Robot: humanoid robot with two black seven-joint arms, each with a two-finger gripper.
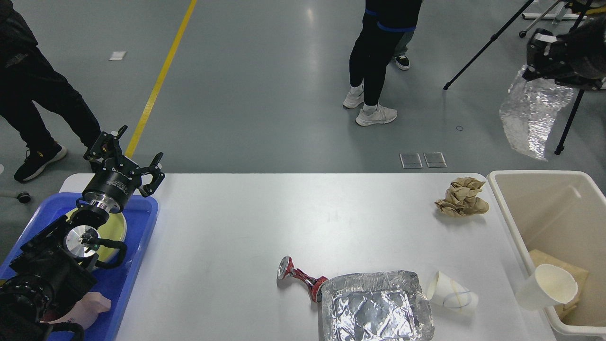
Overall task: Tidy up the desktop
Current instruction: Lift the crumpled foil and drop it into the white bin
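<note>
The desktop (pixel 265 222) looks smooth, white and faintly glossy. The foil tray (pixel 376 307) is shiny, wrinkled metal; the paper ball (pixel 462 197) is rough and matt. The blue tray (pixel 135 246) and beige bin (pixel 511 199) look like smooth plastic.

Bright, even overhead light, sharp throughout.
Soft glare across the large white rectangular desktop (pixel 236 246) and glossy grey floor (pixel 265 85); glints on the crinkled silver foil tray (pixel 376 308); only faint, short shadows.

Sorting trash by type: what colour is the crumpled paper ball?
Brown, seen in the head view: crumpled paper ball.
</note>
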